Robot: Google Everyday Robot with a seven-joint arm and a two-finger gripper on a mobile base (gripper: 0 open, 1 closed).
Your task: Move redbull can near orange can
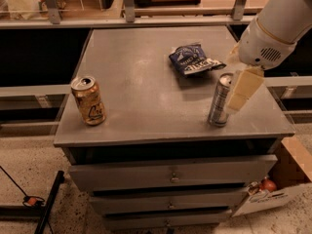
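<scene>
The redbull can (220,100), tall, slim and silver with blue panels, stands upright near the front right of the grey cabinet top (141,77). The orange can (88,100), shorter and orange-gold with dark script, stands upright near the front left edge. My gripper (242,90), with pale cream fingers, hangs from the white arm at the right and is right beside the redbull can's upper right side, partly overlapping it. The two cans stand far apart.
A dark blue snack bag (194,60) with white lettering lies behind the redbull can. The cabinet has drawers (170,174) below its front edge. A cardboard box (278,189) sits on the floor at the lower right. A rail and shelves run behind.
</scene>
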